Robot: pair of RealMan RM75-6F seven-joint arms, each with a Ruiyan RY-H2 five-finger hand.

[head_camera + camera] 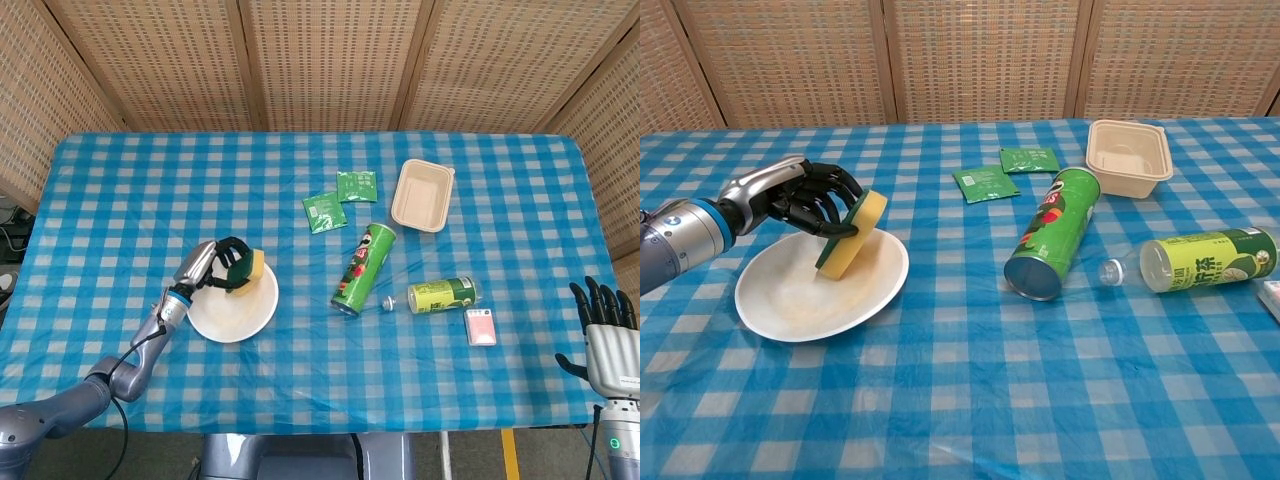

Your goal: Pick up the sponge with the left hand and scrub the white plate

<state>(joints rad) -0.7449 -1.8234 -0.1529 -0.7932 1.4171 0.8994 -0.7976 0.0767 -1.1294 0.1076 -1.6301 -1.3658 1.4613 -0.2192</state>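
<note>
The left robot hand (pixel 810 200) grasps a yellow rectangular sponge with a dark green scouring side (pixel 853 235), its fingers wrapped over the green face. The sponge stands tilted on edge inside the round white plate (pixel 790 315), its lower corner at or just above the plate's far-right inner slope; whether it actually presses on the surface cannot be told. The plate sits on the blue-and-white checked bench (pixel 970 400), toward its left side.

The main risk I see is the plate sliding or tipping. It is light-looking and nothing pins it, so a sideways scrub stroke applied near the rim could push it across the cloth or lever the opposite edge up. Contact on one corner of the sponge also gives a poor scrub and may twist the sponge in the grasp.

Room is generous. Left of the plate, in front of it and behind it the bench is open cloth, and the bench edges lie well apart from it. To the plate's right, the green cardboard crisp tube lying on its side (pixel 1052 232) is the nearest obstacle, but well apart.

The right robot hand (pixel 603 330) hangs off the bench's right end, fingers spread and holding nothing.
</note>
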